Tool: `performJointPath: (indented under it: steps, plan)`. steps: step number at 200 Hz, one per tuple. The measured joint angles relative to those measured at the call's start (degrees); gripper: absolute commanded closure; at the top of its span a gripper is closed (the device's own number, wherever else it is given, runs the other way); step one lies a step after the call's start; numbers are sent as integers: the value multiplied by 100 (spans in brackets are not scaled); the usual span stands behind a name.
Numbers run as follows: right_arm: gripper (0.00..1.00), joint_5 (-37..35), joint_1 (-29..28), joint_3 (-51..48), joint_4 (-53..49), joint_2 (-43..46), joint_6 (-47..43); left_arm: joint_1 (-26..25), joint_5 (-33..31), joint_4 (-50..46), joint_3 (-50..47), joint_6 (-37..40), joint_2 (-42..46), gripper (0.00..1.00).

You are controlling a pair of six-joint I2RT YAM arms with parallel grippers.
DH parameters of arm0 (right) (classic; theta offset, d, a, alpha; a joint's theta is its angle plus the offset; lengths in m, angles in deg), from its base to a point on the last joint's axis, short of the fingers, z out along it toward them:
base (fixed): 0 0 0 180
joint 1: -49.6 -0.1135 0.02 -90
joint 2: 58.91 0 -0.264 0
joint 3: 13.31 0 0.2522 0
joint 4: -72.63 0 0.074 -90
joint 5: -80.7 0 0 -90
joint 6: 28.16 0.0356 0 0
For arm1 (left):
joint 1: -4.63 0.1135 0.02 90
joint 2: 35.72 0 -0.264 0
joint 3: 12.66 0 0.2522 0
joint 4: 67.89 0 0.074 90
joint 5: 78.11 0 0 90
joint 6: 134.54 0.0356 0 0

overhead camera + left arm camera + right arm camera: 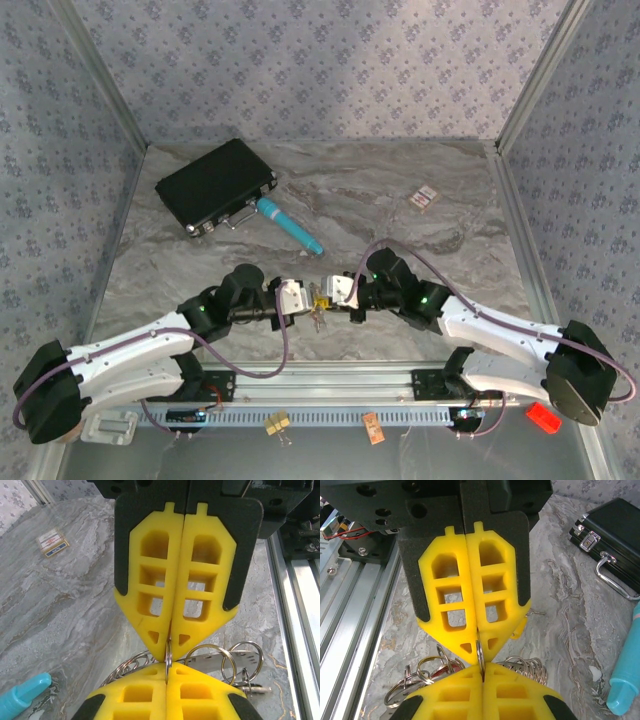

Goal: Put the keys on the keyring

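Now we see both arms meeting tip to tip at the near middle of the marble table (420,250). The left gripper (167,670) and the right gripper (169,647) each clamp the keyring (168,659), whose thin metal ring sits edge-on between them. The keys (210,661) hang among loose rings (247,650) just beside the tips.

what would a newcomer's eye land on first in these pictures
Two yellow-fingered grippers meet tip to tip at the near middle of the table. The left gripper and right gripper are both shut on one thin metal ring, with a tangle of rings close by it. Next comes the black case at the far left, with the teal tool beside it.
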Motion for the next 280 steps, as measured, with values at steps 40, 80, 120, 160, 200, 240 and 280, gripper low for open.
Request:
performJointPath:
  steps: [40, 80, 120, 160, 200, 240, 280]
  plan:
    - [66, -334, 31, -179, 219, 426, 98, 0, -181, 20, -31, 17, 190, 100]
    - [66, -859, 282, -380, 214, 1014, 350, 0, -581, 26, -31, 55, 350, 100]
    - [63, -1222, 332, -452, 208, 1285, 623, 28, -1123, -234, 0, 155, 483, 100]
    - [63, -1606, 656, -452, 262, 1167, 1086, 181, -2002, -739, 319, 258, 903, 100]
    - [64, -1757, 699, -201, 256, 302, 1572, 632, -3379, -846, 413, 142, 1078, 100]
    - [67, -1770, 474, 960, -101, -1115, 2586, 1244, -4238, -1180, 415, -402, 1152, 100]
    - [71, -1596, 87, 2026, -415, -2485, 3748, 1781, -4734, -1620, 411, -1005, 1305, 100]
